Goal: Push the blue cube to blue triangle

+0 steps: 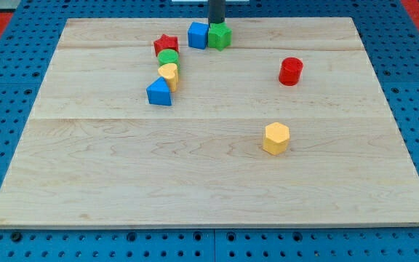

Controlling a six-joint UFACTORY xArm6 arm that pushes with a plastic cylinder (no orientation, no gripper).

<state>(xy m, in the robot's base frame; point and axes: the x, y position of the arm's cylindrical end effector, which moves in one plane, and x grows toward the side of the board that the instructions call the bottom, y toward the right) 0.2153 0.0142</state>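
The blue cube (198, 35) sits near the view's top, touching a green block (220, 36) on its right. The blue triangle (159, 92) lies lower and to the left, at the bottom of a short column of blocks. My tip (216, 24) comes down from the view's top edge, just behind the seam between the blue cube and the green block, closer to the green one. The rod's lower end meets the top of the green block.
A red star (166, 45), a green cylinder (169, 57) and a yellow heart-like block (169, 74) stand in a column between cube and triangle. A red cylinder (291, 71) is at the right. A yellow hexagon (276, 138) lies lower right. The wooden board (209, 182) sits on a blue pegboard.
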